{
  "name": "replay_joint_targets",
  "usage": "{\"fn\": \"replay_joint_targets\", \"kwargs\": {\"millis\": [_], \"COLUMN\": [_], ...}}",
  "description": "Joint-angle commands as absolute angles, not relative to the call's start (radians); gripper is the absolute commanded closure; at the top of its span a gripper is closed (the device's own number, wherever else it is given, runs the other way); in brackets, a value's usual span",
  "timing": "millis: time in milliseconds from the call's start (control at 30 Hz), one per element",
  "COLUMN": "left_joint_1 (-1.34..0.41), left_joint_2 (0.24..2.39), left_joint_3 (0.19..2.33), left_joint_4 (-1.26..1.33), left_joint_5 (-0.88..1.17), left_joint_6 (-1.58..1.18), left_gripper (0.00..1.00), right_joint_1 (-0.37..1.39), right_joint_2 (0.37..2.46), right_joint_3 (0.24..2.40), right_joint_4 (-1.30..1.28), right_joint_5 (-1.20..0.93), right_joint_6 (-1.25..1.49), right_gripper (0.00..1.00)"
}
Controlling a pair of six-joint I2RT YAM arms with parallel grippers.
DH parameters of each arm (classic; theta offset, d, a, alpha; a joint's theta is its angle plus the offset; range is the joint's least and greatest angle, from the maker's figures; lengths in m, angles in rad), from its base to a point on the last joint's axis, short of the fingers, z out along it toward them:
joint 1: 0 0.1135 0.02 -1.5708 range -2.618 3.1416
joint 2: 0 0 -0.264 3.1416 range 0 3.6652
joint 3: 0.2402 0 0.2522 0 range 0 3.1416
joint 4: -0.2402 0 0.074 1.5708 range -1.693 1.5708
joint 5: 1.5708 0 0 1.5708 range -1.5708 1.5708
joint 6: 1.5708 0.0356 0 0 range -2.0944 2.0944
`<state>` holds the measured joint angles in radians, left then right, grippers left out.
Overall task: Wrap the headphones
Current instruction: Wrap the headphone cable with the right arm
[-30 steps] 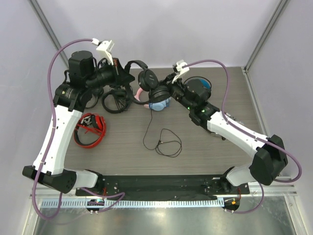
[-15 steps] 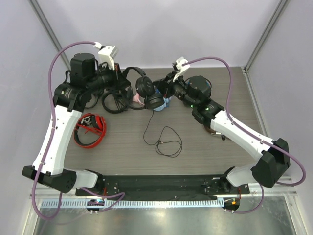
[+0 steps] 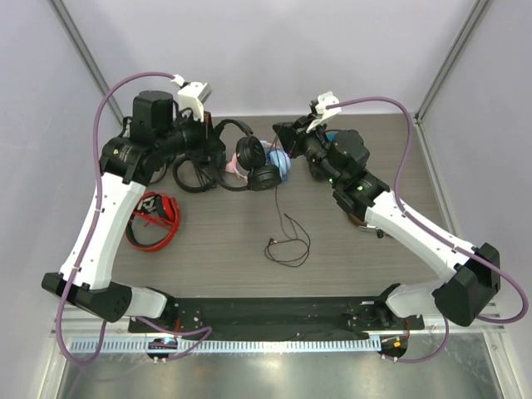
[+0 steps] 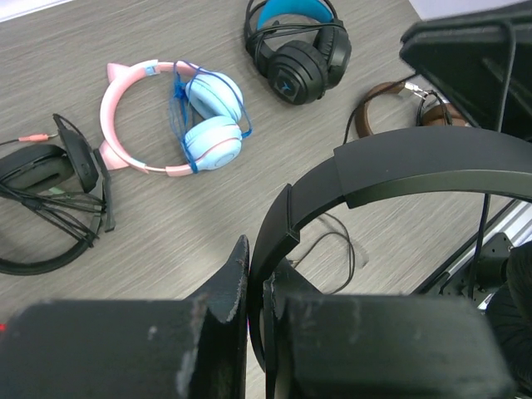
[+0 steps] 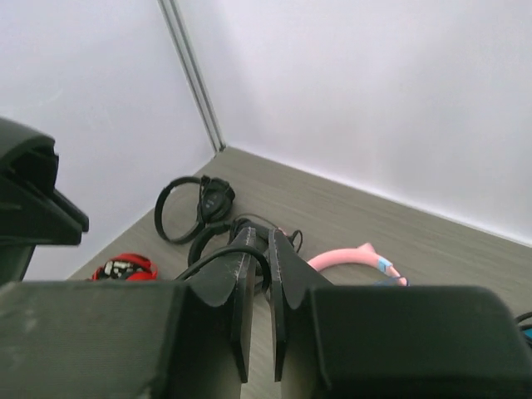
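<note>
The headphones (image 3: 252, 163) are slim and all black, held up over the table's back middle. My left gripper (image 3: 219, 140) is shut on their thin headband (image 4: 391, 162), pinched between the fingertips in the left wrist view (image 4: 258, 268). Both earcups hang to its right. The thin cable (image 3: 288, 236) drops from the earcups to a loose loop on the table. My right gripper (image 3: 283, 135) is just right of the earcups. In the right wrist view (image 5: 262, 234) its jaws stand a narrow gap apart. The cable (image 5: 218, 256) curves over the left finger and down into that gap.
Pink-and-blue headphones (image 4: 195, 116) lie below the held pair. A bulky black pair with blue lining (image 4: 299, 50) and a brown pair (image 4: 391, 116) lie to the right. Another black pair (image 3: 195, 170) and a red pair (image 3: 154, 218) lie on the left.
My right gripper has moved back and right, and its jaws have parted slightly. The headphones have swung a little to the right. The cable's left loop has been drawn off the table.
</note>
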<state>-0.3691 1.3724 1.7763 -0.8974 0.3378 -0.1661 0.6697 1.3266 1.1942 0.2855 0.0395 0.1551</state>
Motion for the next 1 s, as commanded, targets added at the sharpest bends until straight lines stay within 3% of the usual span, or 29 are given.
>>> {"fn": "replay_joint_targets", "kwargs": {"millis": [0,433,633,967], "left_joint_1": [-0.383,-0.402,-0.405,-0.405], "left_joint_2": [1.368,1.37,1.378,1.381], "left_joint_3": [1.821,1.835,1.847,1.917], "left_joint_4": [-0.916,-0.885,-0.903,-0.913], "left_joint_5": [0.36,0.408,0.393,0.218], "left_joint_6": [-0.149,-0.183,-0.175,-0.176], "left_gripper": [1.0,1.0,1.0,1.0], "right_joint_1": [0.657,0.667,0.666,0.667], "right_joint_2": [1.319,1.453,1.517,1.359], "right_joint_3": [1.204,1.252,1.313,1.186], "right_joint_4": [0.431,0.684,0.735,0.542], "right_joint_5": [0.121,0.282,0.276,0.249], "right_joint_6": [0.193,0.319,0.367,0.287], "right_gripper": [0.82,0.77,0.69,0.63]}}
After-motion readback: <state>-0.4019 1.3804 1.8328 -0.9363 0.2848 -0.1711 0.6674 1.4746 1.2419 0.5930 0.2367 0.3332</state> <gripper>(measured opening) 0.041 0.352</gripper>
